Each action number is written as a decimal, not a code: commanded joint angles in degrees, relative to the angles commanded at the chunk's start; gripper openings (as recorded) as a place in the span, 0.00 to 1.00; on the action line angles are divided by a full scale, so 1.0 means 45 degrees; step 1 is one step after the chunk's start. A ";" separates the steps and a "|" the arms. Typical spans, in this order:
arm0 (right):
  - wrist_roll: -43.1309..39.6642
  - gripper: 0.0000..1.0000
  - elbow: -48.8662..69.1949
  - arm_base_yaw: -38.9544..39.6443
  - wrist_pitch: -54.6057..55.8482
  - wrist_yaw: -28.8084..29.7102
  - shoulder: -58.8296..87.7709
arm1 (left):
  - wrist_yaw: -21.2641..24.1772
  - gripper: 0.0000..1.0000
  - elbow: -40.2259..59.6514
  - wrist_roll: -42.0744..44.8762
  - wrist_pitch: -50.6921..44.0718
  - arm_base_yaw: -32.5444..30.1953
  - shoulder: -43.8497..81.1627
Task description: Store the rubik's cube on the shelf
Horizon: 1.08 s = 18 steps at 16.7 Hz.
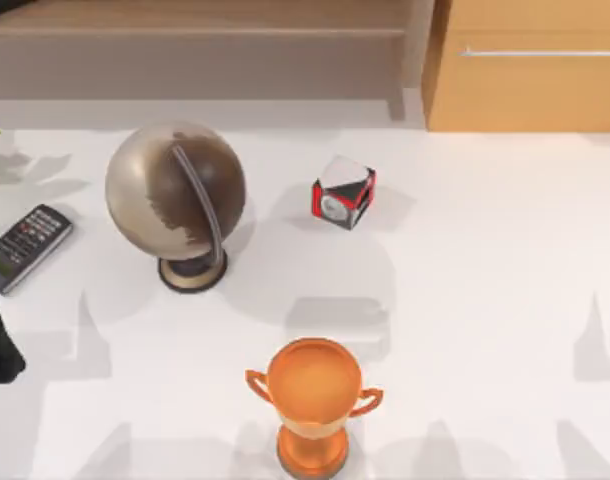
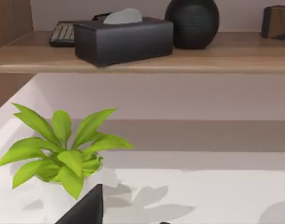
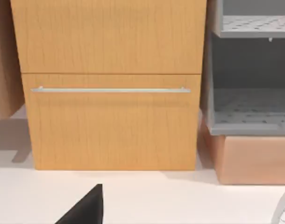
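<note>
One long shelf point(image 1: 205, 60) runs along the far side of the white surface point(image 1: 485, 300), left of one drawer cabinet point(image 1: 525, 90). On the shelf sit one tissue box point(image 2: 124, 39), one black vase point(image 2: 191, 23) and one keyboard point(image 2: 63, 33). On the surface stand one globe point(image 1: 175, 190), one orange cup point(image 1: 313, 400), one remote point(image 1: 27, 245), one red-black-white cube point(image 1: 343, 192) and one green plant point(image 2: 63, 149). The left end effector point(image 2: 86, 207) faces the shelf and the right end effector point(image 3: 86, 207) faces the cabinet. I cannot tell if either is apart or together.
</note>
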 joint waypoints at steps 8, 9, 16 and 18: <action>-0.2252 1.00 0.1419 0.0029 0.1806 0.0262 0.2590 | 0.0000 1.00 0.0000 0.0000 0.0000 0.0000 0.0000; -0.2936 1.00 0.1830 0.0068 0.2340 0.0319 0.3430 | 0.0000 1.00 0.0000 0.0000 0.0000 0.0000 0.0000; -0.9021 1.00 0.5393 0.0695 0.7094 0.0786 1.1480 | 0.0000 1.00 0.0000 0.0000 0.0000 0.0000 0.0000; -1.0892 1.00 0.6509 0.0946 0.8611 0.0981 1.4175 | 0.0000 1.00 0.0000 0.0000 0.0000 0.0000 0.0000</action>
